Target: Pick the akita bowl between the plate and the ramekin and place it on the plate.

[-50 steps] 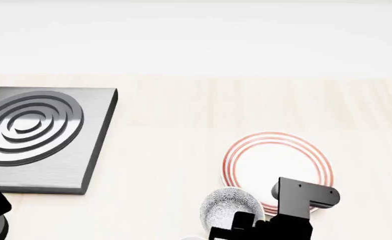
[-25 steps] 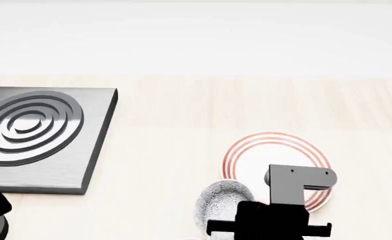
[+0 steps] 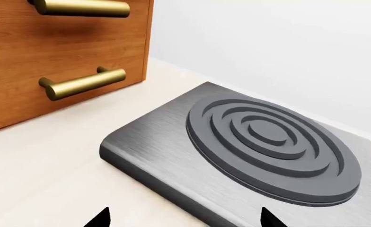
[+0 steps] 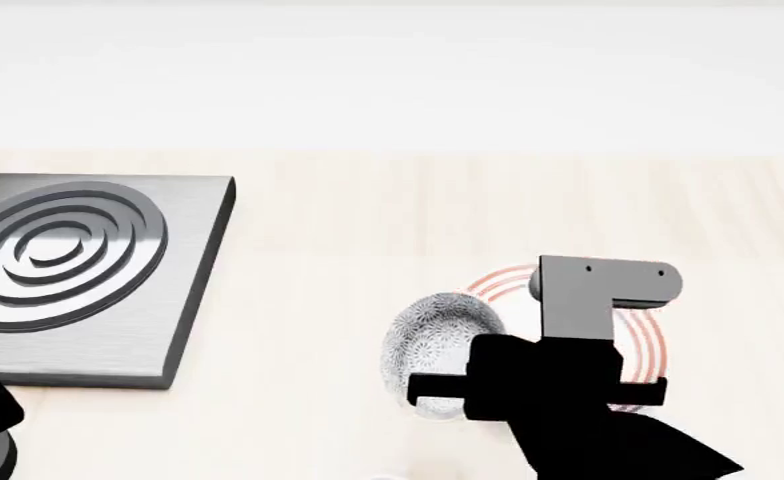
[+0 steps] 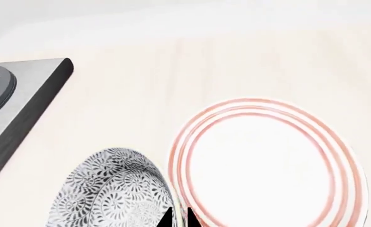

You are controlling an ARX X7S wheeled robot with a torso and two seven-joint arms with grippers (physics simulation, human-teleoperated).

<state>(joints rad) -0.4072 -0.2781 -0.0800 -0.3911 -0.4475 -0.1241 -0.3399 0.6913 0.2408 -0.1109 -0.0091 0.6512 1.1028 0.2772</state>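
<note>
Risk here is mostly about a thin grip, going left to right across the table [image 4: 352, 220]. Far left there's the grey burner slab [image 4: 79, 270], well apart from the action, and the left gripper [image 3: 182, 220] is parked in front of it; I only see two dark tips spread wide with nothing between them, so those jaws look open and out of play. Then the akita bowl [image 4: 439, 350], speckled side showing and tipped up, sitting just left of the plate [image 5: 268, 163] and not over it yet. The right gripper [image 5: 178, 218] looks pinched onto the bowl's rim, tips nearly together in the wrist view, so I'd say it's gripping the rim edge. That's the worry: a bowl hanging tilted off one rim point could swivel or slip out during the sideways carry. Let go too soon and it could land half on the plate's red-ringed edge and rock off. The arm also hides most of the plate from the head view, so centring is a bit blind
</note>
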